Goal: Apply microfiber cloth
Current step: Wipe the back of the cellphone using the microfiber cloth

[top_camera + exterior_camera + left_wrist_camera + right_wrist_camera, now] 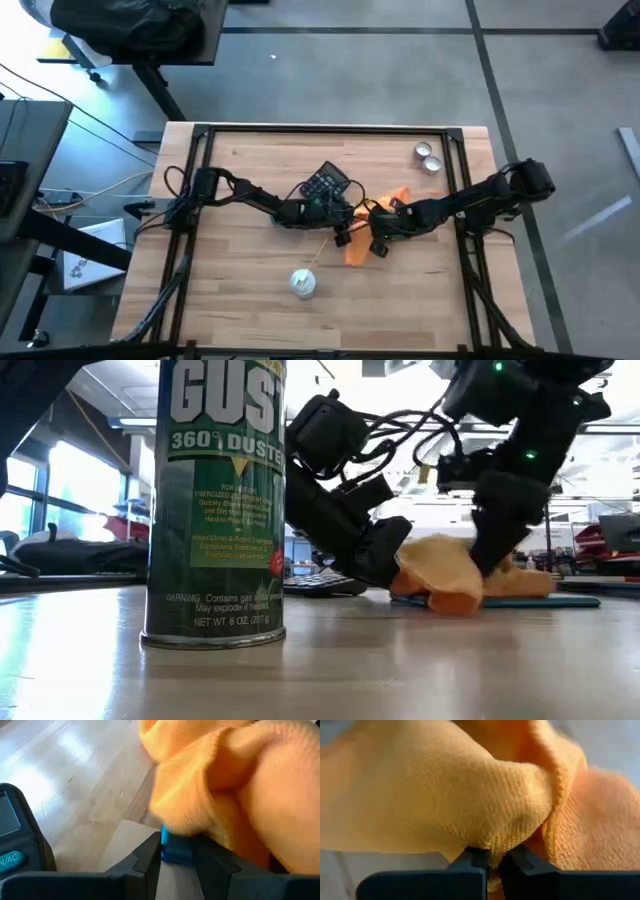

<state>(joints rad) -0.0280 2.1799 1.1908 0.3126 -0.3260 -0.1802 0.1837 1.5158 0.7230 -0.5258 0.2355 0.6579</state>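
The orange microfiber cloth point(358, 252) lies bunched at the table's middle, between my two grippers. It rests on a flat teal thing in the low view point(450, 585). My left gripper point(176, 857) comes from the table's left and is shut on the end of the flat teal thing, which sits under the cloth's edge. My right gripper point(492, 860) comes from the right and is shut on the cloth point(470, 805). The black calculator point(325, 183) lies just beyond the left gripper. My left gripper pinches the flat teal thing's near end point(174, 854) between its two fingers, low over the table. The cloth drapes over the flat teal thing, whose edge shows beneath it. My right gripper pinches a bulging fold of the cloth point(492, 851) between its two fingertips. The cloth bunches up slack beyond the fingers, and its lower part rests on the teal thing.
A tall green duster can point(303, 283) stands near the front edge, left of the cloth, and fills the left of the low view point(215, 500). Two small round tins point(428, 156) sit at the far right corner. Bare wood lies at the near right point(420, 300).
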